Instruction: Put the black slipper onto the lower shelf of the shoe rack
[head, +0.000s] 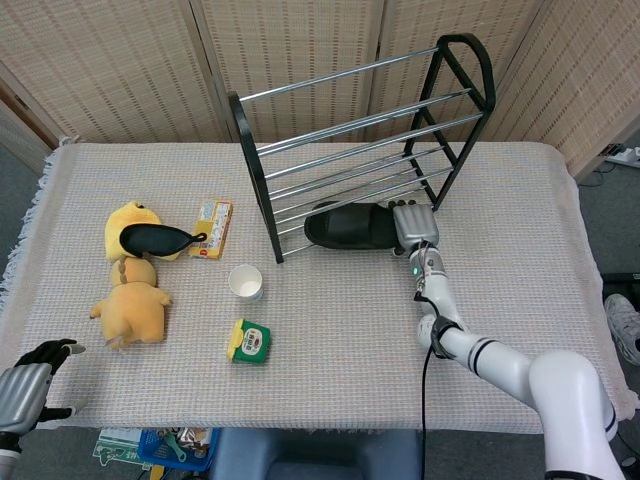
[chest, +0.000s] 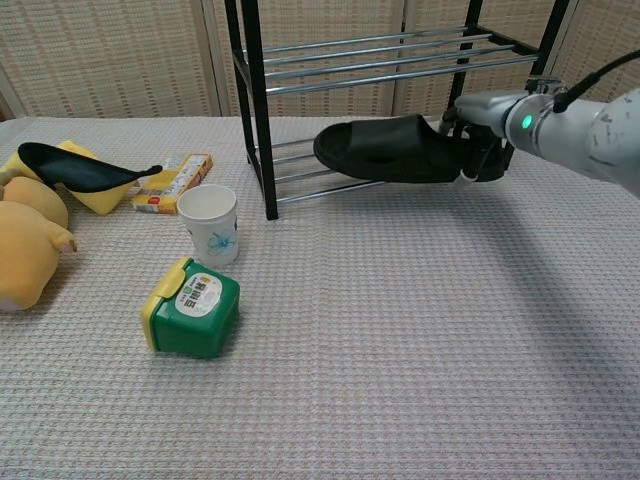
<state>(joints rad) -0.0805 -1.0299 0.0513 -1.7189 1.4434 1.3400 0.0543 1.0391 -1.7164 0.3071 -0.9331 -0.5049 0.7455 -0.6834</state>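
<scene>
My right hand (head: 415, 224) (chest: 482, 118) grips the heel end of the black slipper (head: 350, 226) (chest: 385, 150). The slipper lies level, toe to the left, over the front rails of the lower shelf of the black-and-chrome shoe rack (head: 360, 140) (chest: 262, 110). Whether its sole rests on the rails I cannot tell. My left hand (head: 30, 384) hangs off the table's near-left corner with fingers spread and nothing in it.
A white paper cup (head: 246, 282) (chest: 208, 222) and a green box with a yellow lid (head: 248, 341) (chest: 190, 306) stand left of the rack. Further left lie a yellow packet (head: 212, 228), yellow plush toys (head: 133, 300) and a black spoon-shaped thing (head: 155, 238).
</scene>
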